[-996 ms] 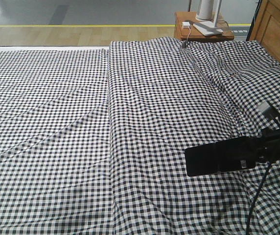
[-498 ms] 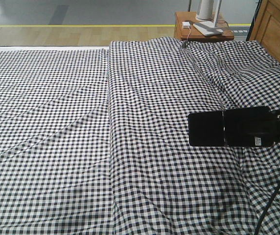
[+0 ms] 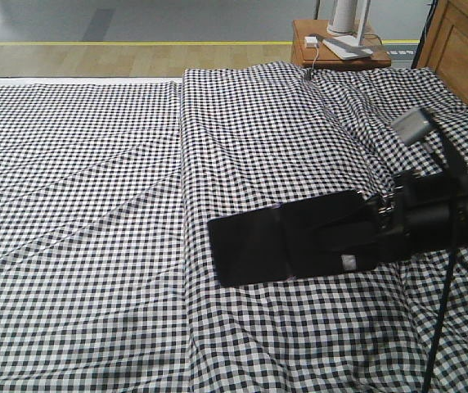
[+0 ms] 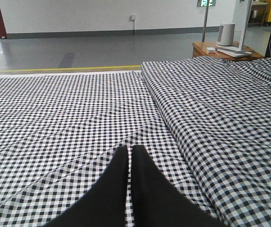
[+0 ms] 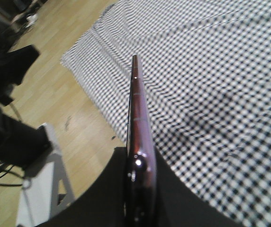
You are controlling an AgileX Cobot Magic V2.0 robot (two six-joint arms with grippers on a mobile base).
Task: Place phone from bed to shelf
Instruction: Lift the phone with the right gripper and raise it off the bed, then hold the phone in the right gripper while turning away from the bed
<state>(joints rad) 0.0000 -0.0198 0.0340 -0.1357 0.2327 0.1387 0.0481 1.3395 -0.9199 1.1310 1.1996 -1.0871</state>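
My left gripper [image 4: 129, 158] was pinched together on nothing, low over the bed [image 3: 87, 205], whose checked cloth spread ahead of it and to either side. Further right, the phone [image 3: 287, 239] hung tilted and clear of the cloth below, jutting leftward from the tips of my right gripper [image 3: 381, 223]. Its white sticker [image 3: 349, 262] sat close to my fingers. That gripper was clamped on the phone's near end only. From the right wrist the phone showed edge-on, its pinkish rim [image 5: 136, 109] running straight out ahead of my pads. Far beyond my right gripper and a little left stood a bedside table [image 3: 340, 51], with the headboard [image 3: 467, 41] to its right.

I judged the pick-up done and the carry begun. The shelf was in none of my views, so the next move called for swinging away from the bed to find it, holding firm and steady, since most of the phone overhung my grip.
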